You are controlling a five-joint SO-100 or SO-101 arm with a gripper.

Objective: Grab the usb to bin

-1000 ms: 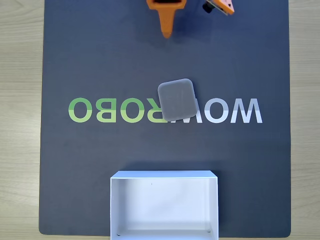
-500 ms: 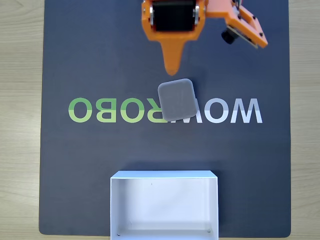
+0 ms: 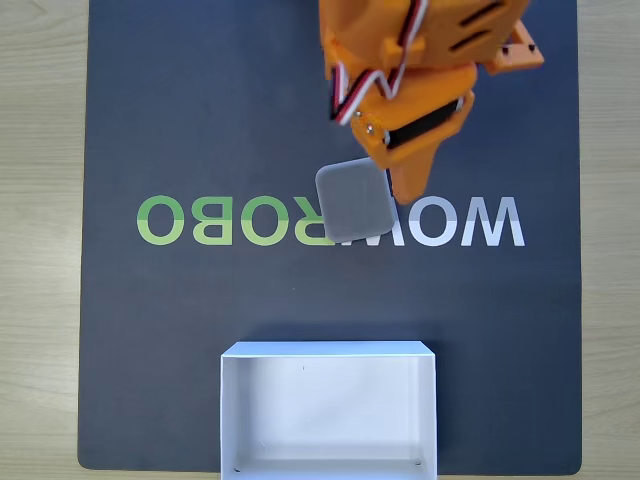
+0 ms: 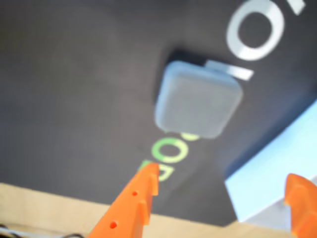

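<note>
one grey usb [image 3: 354, 199] lies flat on the dark mat [image 3: 200, 330] mid-lettering. one white bin [image 3: 328, 415] sits at the mat's near edge, well apart, bare mat between. one orange gripper [image 4: 223, 178] hovers above the usb's right edge, jaws spread wide, empty.

A light wooden table [image 3: 40, 250] is carrying a dark mat [image 3: 180, 110] printed with green and white lettering [image 3: 230, 220]. The grey usb [image 3: 350, 203] is lying flat on the mat, covering the lettering's middle. The white bin [image 3: 228, 410] is sitting at the mat's near edge, well apart from it.
</note>
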